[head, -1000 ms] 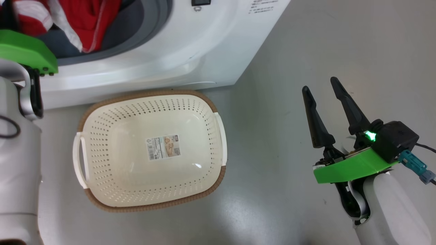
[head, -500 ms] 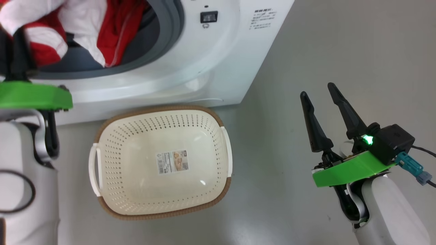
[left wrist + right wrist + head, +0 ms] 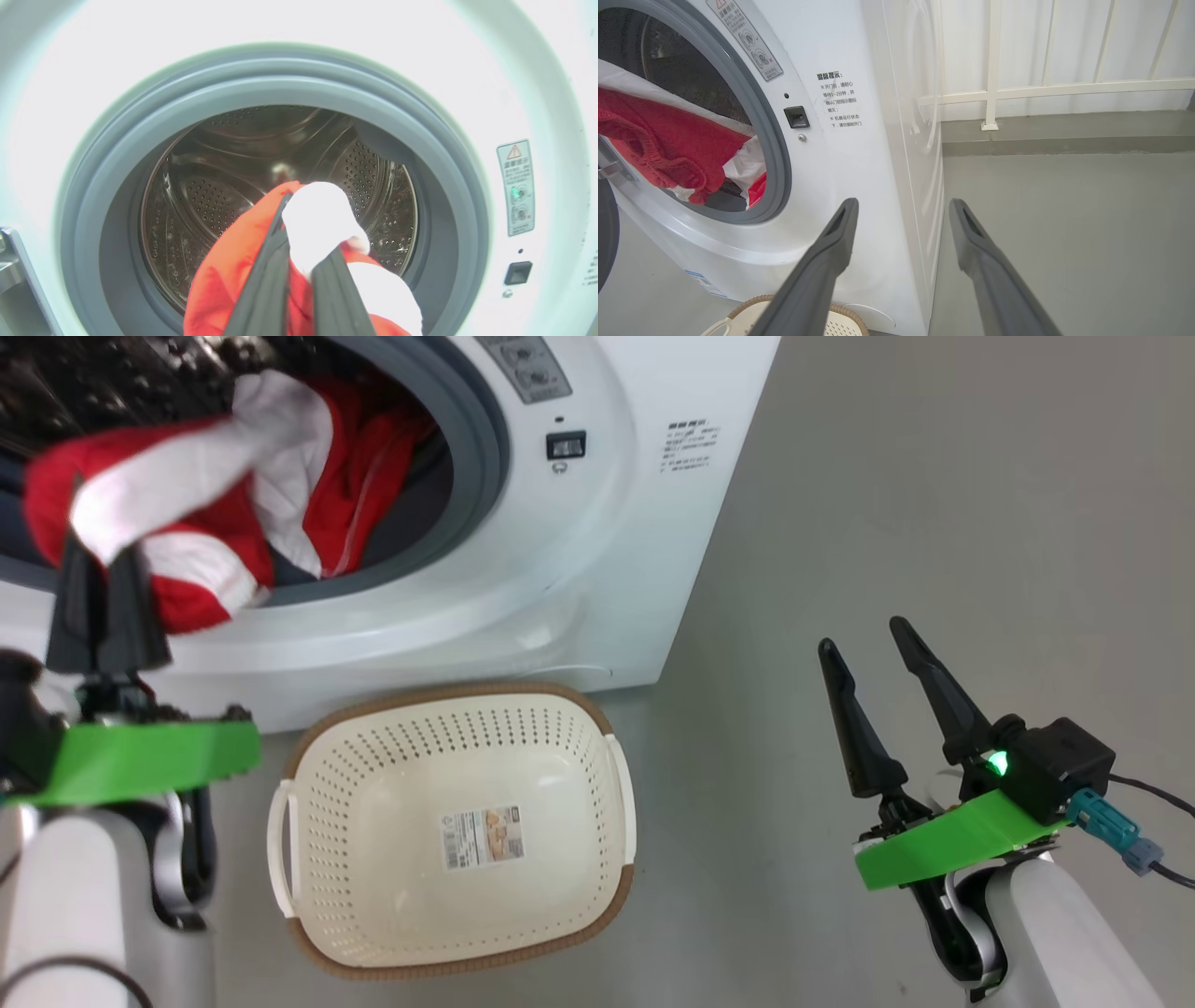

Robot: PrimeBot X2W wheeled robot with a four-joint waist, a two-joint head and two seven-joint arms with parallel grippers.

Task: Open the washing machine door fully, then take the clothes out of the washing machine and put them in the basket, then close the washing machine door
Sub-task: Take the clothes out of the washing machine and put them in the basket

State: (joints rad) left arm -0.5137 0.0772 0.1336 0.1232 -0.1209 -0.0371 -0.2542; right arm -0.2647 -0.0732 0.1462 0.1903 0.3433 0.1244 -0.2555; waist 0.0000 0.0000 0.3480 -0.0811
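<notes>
The washing machine stands open, its grey rubber ring framing the steel drum. Red and white clothes spill over the ring's lower lip. My left gripper is shut on a white and red fold of the clothes, held in front of the opening; the same gripper has cloth bunched between its fingers. The cream basket sits on the floor below the machine, with nothing in it. My right gripper hangs open over bare floor to the right. A dark curved edge, perhaps the door, shows at the left.
Grey floor stretches to the right of the machine. A white railing and a low kerb run behind. The machine's side panel is close to my right gripper. A blue label marks its lower front.
The head camera has tilted up, so the scene slid down the picture. My left gripper has drawn back from the drum, pulling the clothes out over the ring. The right gripper rose a little.
</notes>
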